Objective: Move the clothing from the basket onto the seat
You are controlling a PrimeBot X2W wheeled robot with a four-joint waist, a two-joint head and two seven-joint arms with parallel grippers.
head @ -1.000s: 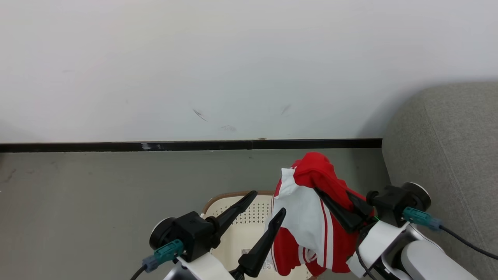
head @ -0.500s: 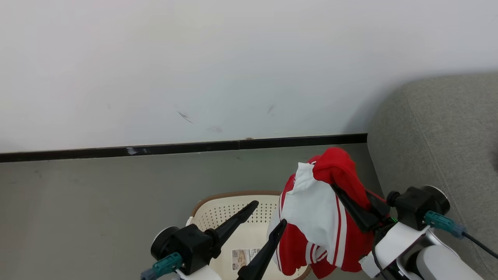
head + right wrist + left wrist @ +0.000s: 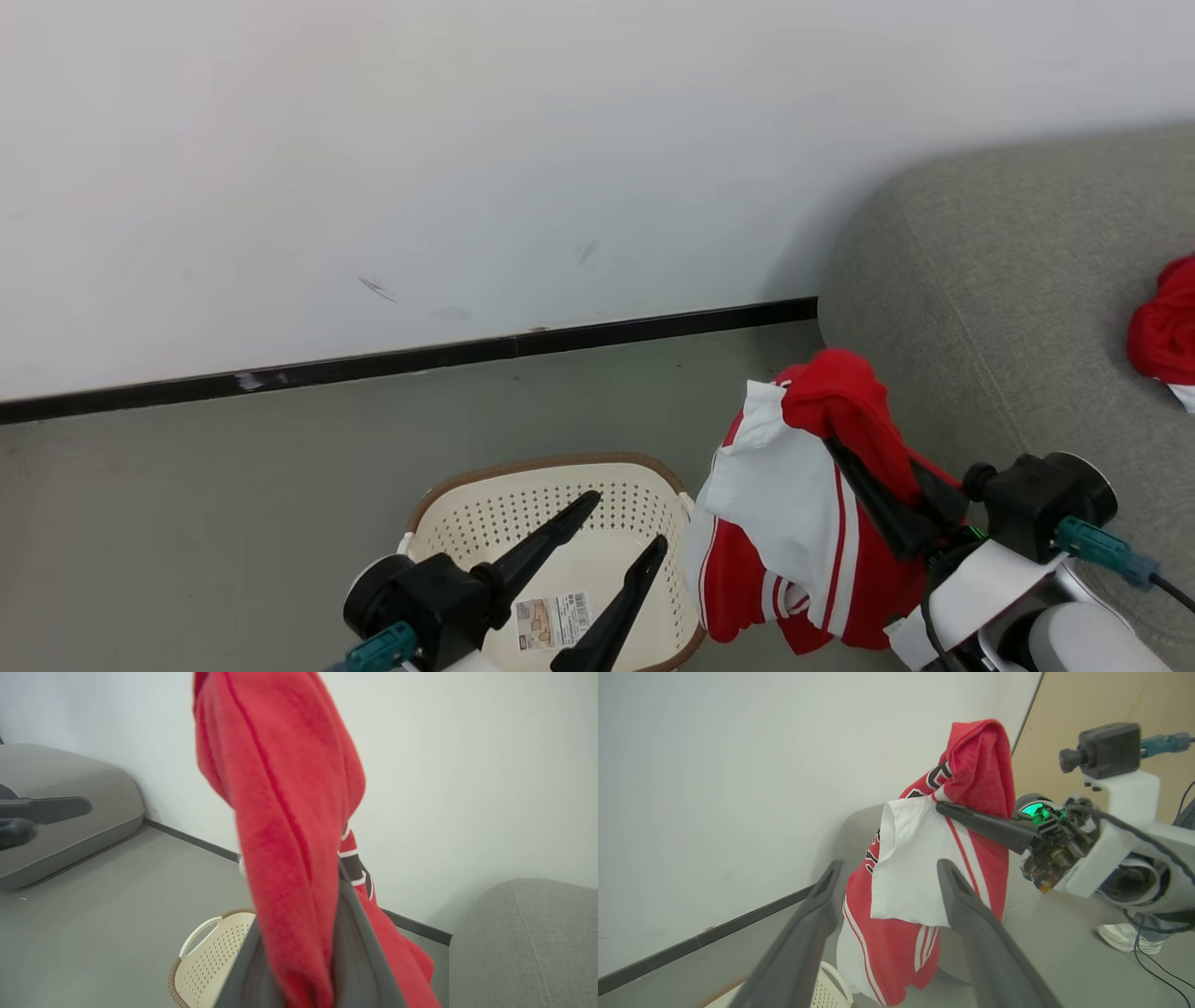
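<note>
Grey floor (image 3: 233, 485) meets a white wall; nearest, the basket (image 3: 541, 459) holds a paper label (image 3: 553, 621), the left gripper (image 3: 624, 521) splayed wide above it. Just right, the right gripper (image 3: 873, 462) clamps the clothing (image 3: 784, 504), hanging beside the seat (image 3: 1008, 308), where another red garment (image 3: 1162, 327) lies farther right

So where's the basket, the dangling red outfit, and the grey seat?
basket (image 3: 467, 518): head view, on its perforated back wall.
red clothing (image 3: 784, 509): head view, on the white panel of the hanging garment.
seat (image 3: 1008, 308): head view, on its bare grey top.
</note>
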